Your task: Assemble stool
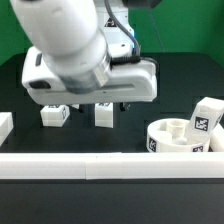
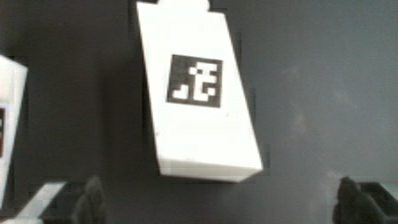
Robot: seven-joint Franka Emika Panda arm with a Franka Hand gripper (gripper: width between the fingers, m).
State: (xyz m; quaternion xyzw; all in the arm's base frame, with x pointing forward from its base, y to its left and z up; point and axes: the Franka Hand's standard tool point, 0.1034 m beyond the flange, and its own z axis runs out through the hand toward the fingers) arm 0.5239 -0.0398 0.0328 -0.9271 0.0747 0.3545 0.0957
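Two short white stool legs with black-and-white tags lie under the arm, one (image 1: pixel 53 115) toward the exterior view's left and one (image 1: pixel 104 115) directly below my gripper (image 1: pixel 100 100). The wrist view shows that second leg (image 2: pixel 196 90) lying lengthwise, tag up. My gripper (image 2: pixel 214 205) is open, its dark fingertips (image 2: pixel 64 200) standing wide on either side just past the leg's near end, with nothing between them. The round white seat (image 1: pixel 178 140) with holes sits at the exterior view's right, and a third tagged leg (image 1: pixel 205 119) stands tilted in its right side.
A long white rail (image 1: pixel 100 166) runs along the front of the black table. A white piece (image 1: pixel 4 126) shows at the exterior view's left edge. In the wrist view, the edge of another white part (image 2: pixel 9 105) shows beside the leg.
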